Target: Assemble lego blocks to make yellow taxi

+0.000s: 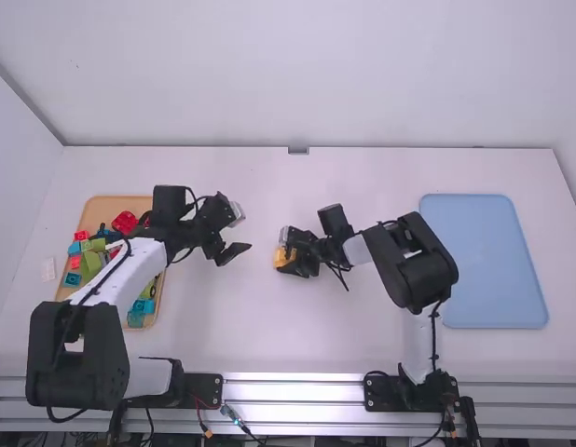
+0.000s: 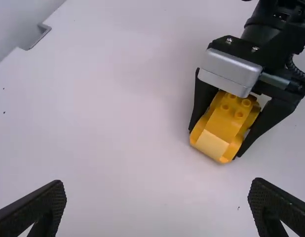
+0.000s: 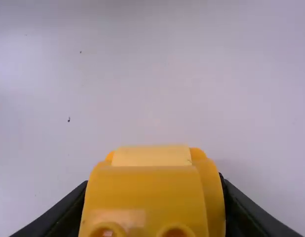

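Assembly is appearing to be at an early stage. The right gripper is grasping a glossy yellow plastic toy-block piece near the middle of the white worktop, well apart from its edges. The left gripper is holding its fingers apart, with nothing between them. Loose multicoloured plastic blocks are lying in the shallow wooden tray towards the worktop's left edge; attaching further parts is probably remaining. The yellow piece is showing rounded side flanges, a paler end panel and round hollow studs. Whether it is comprising several joined blocks cannot be told.
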